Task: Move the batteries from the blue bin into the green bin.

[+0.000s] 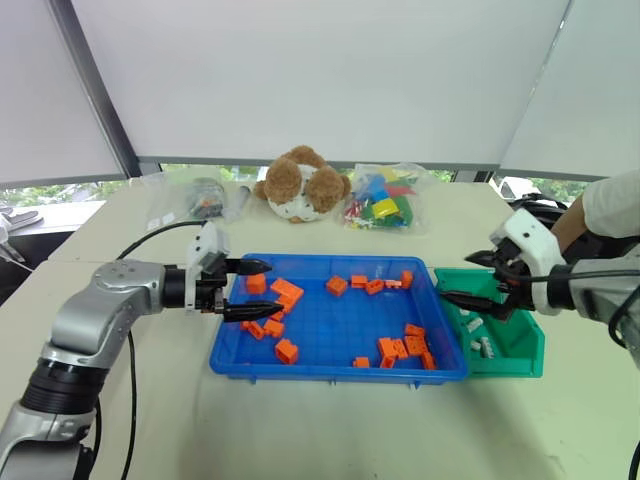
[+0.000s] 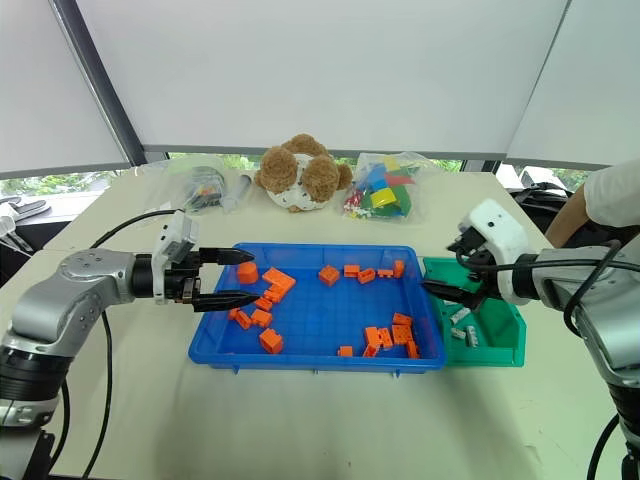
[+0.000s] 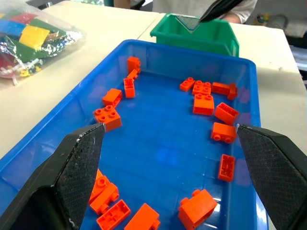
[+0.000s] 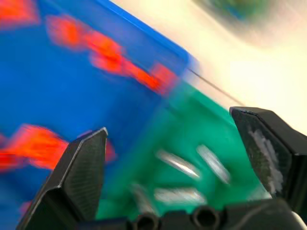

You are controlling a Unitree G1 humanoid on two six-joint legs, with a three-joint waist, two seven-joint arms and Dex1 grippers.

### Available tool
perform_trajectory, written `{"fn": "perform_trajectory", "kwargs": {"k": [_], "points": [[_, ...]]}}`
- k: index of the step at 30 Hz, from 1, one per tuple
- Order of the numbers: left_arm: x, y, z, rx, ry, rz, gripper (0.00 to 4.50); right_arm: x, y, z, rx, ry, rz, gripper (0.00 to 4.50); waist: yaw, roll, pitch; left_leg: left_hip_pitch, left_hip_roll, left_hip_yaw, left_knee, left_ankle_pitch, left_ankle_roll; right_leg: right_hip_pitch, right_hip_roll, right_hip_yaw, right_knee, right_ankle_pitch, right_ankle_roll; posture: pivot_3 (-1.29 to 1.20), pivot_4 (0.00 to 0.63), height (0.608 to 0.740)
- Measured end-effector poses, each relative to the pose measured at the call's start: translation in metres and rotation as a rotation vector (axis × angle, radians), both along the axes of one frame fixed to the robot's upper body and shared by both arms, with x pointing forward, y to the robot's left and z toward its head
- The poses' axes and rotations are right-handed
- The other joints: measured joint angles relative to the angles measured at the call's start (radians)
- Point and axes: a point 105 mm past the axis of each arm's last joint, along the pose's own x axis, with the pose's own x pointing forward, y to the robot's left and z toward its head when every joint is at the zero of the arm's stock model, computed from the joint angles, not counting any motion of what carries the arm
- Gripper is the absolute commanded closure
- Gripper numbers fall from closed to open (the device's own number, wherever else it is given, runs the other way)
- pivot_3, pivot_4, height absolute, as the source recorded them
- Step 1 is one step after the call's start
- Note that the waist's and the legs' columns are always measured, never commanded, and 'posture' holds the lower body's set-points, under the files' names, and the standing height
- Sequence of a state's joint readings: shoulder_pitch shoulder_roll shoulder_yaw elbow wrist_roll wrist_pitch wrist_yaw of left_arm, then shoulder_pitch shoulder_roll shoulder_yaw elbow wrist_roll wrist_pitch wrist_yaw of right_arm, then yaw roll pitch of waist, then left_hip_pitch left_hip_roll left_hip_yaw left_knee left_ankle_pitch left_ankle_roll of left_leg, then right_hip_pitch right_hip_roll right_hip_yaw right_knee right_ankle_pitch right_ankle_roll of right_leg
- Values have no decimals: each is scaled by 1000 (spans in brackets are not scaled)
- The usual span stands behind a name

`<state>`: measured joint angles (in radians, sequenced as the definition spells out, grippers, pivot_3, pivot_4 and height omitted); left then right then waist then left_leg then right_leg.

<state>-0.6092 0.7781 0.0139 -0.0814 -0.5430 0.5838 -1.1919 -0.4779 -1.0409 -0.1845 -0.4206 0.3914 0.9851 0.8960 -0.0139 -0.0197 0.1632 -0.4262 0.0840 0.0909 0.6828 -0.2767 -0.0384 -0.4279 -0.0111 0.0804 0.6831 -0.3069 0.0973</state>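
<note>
The right hand (image 2: 462, 278) hangs with its two black fingers spread apart and nothing between them, over the green bin's (image 2: 505, 345) far-left corner, where it meets the blue bin (image 2: 300, 357). Under it, several silver batteries (image 2: 462, 325) lie on the floor of the green bin, which sits touching the blue bin's 3 o'clock side.

The left hand (image 1: 255, 289) is also wide open and empty, pointing across the blue bin's 9 o'clock rim just above a cluster of orange blocks (image 1: 275, 300). More orange blocks are scattered along the 12 o'clock edge and toward the 4 o'clock corner; I can make out no battery among them.

Beyond the blue bin on the tabletop (image 2: 320, 420), at about 12 o'clock, sits a brown and white stuffed toy (image 2: 300, 178). A clear bag of coloured blocks (image 2: 383, 195) lies just at its 3 o'clock side, and another clear bag (image 2: 205, 188) at 9 o'clock. A person's white sleeve (image 2: 612, 195) shows at the far right.
</note>
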Motion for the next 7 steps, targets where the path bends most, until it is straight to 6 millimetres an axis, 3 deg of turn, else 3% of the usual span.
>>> {"fn": "perform_trajectory", "kwargs": {"k": [3,7], "points": [[-1,4,1,9,18,3,0,-17,26,0,8,20,168,52,1,0,0,0,0,0,0,0,0,0,0,0,0,0,0,0,150,733],[-4,11,2,27,36,17,0,-22,36,-2,16,39,229,52,2,0,0,0,0,0,1,0,0,1,0,0,0,0,0,0,150,733]]}}
